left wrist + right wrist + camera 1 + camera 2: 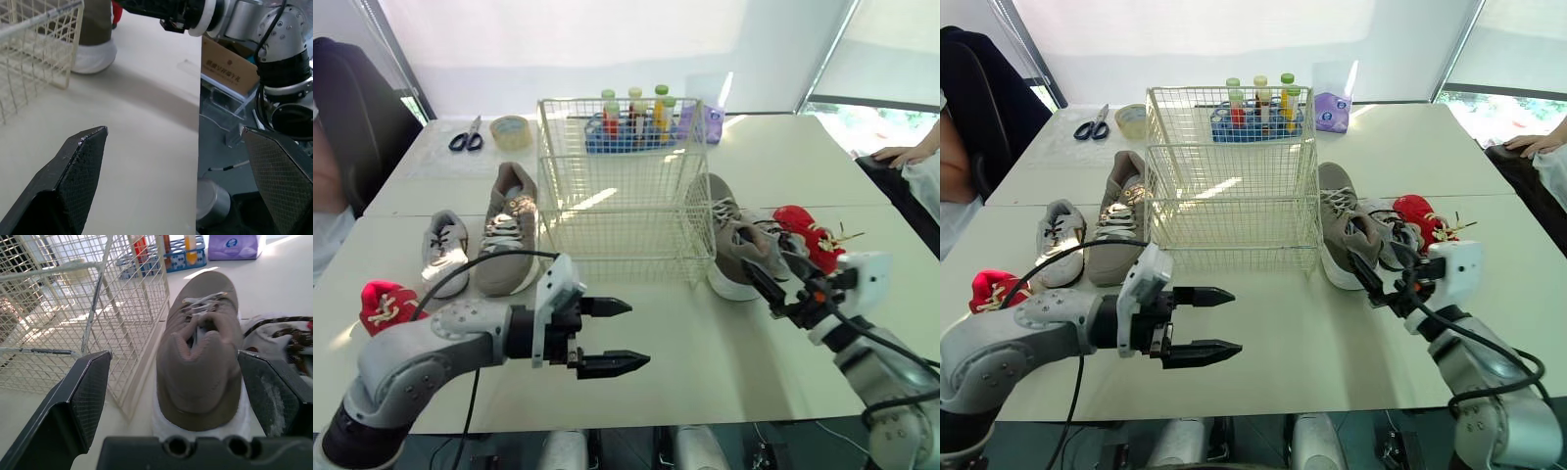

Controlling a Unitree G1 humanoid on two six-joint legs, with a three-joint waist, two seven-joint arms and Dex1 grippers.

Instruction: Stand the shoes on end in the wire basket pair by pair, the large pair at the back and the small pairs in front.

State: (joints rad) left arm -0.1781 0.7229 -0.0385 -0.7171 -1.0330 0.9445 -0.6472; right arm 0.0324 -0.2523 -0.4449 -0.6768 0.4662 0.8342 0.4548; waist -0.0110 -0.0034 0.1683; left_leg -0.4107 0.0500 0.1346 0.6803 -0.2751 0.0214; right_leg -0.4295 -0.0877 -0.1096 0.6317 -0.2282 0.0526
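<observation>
Pale table (685, 362), wire basket (622, 186) — blinds (607, 39)

Head eyes look down over the table (724, 362); low, close wrist views share wire basket (625, 186) and tan shoe (200, 367).

- The basket (625, 186) is empty and open at the top, so the way in from above is free.
- In front of it the table (705, 343) lies bare.
- The left tan shoe (506, 230) lies just beside the basket's left wall, with a grey shoe (443, 252) beyond it.
- The right tan shoe (1337, 235) crowds the right wall, leaving a narrow gap; a red shoe (808, 235) lies beyond.
- A bottle rack (631, 132) stands close behind the back wall.
</observation>
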